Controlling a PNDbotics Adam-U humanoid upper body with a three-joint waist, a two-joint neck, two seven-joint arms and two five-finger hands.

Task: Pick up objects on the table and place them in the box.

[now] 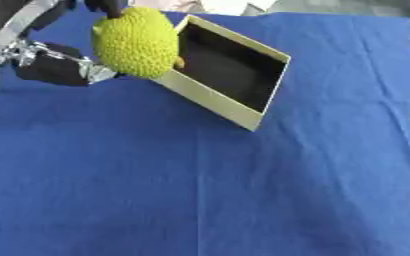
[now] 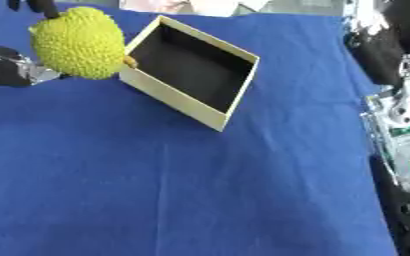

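A blue cloth (image 1: 200, 190) covers the tabletop and fills nearly the whole frame, lying with a faint vertical crease running down the lower centre and more creases on the right. Along the top edge, beyond the cloth's far border, a pale, whitish patch (image 2: 200, 6) sits at upper centre, beside a grey strip (image 1: 348, 6) at upper right.

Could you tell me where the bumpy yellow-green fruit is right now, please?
The fruit is at the far left of both views, carried by the left hand and overlapping the near-left edge of the open box.
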